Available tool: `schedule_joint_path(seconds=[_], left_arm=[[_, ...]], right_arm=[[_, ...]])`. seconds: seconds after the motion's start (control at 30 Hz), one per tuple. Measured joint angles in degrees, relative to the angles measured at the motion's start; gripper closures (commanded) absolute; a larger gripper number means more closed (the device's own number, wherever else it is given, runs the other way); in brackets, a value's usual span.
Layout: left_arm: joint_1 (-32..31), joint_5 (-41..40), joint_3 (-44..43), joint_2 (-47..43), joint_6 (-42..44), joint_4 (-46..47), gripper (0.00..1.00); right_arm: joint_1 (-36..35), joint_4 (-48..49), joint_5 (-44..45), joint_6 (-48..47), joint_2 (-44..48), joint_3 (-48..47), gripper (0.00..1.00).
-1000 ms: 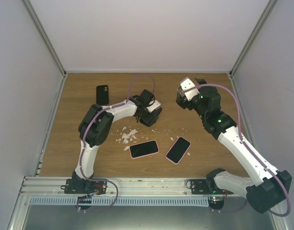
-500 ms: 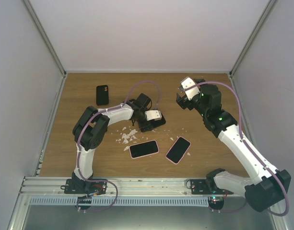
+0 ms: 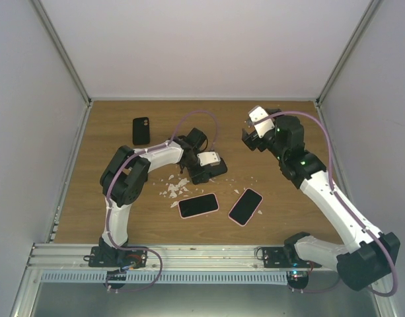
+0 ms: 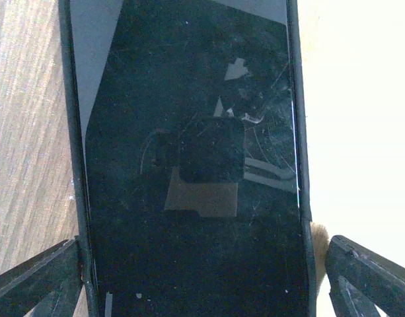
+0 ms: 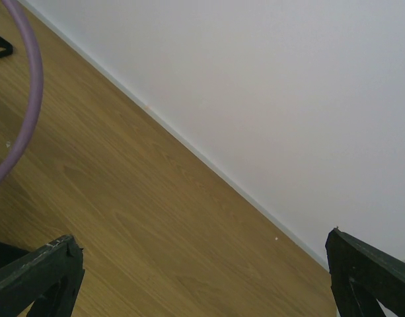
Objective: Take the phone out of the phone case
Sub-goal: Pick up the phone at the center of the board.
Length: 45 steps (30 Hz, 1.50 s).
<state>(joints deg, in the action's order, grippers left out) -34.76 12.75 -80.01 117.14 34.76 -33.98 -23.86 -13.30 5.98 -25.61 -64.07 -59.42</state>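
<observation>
Black-cased phone: beneath my left gripper, long axis crossing its closing line
Left jaws: spread, empty
Right gripper: open, farther off

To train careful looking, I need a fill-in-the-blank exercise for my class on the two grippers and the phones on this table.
1. The left gripper is ____, with one finger on either side of a black-cased phone.
2. The right gripper is raised, faces the wall, and holds ____.
3. The face-up phone next to the white fragments has a ____ rim.

Missing words: open; nothing; pink
</observation>
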Motion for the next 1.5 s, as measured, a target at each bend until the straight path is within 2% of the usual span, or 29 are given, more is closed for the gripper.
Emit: schedule_joint_path(seconds=[0.23, 0.33, 0.43, 0.63, 1.0, 1.27, 1.5], left_arm=[[-0.09, -1.79, 0.90, -0.09, -5.99, 3.45, 0.13], [-0.11, -2.25, 0.83, 0.04, -7.61, 4.24, 0.22], [-0.11, -2.45, 0.83, 0.07, -8.24, 4.57, 0.36], [-0.11, -2.29, 2.64, -1.11, -6.23, 6.40, 0.50], [0.04, -2.89, 10.56, -7.76, 3.13, 6.82, 0.59], [0.04, -3.28, 11.80, -14.21, 11.93, 4.81, 0.61], [-1.01, -3.23, 12.76, -22.01, 21.00, 5.38, 0.62]], right_arm=[[0.07, -0.44, -0.15, 0.94, -2.29, -0.85, 0.00], [0.52, -0.98, -1.01, 1.73, -2.84, -1.03, 0.00], [2.21, -2.14, -2.69, 2.80, -3.50, -1.60, 0.00], [6.93, -5.68, -9.97, 3.61, -4.28, -3.85, 0.00], [12.26, -13.75, -29.00, 2.97, -6.95, -4.68, 0.00], [13.07, -16.09, -36.61, 3.19, -7.87, -4.85, 0.00], [13.25, -21.46, -43.41, 1.62, -13.22, -8.04, 0.00]])
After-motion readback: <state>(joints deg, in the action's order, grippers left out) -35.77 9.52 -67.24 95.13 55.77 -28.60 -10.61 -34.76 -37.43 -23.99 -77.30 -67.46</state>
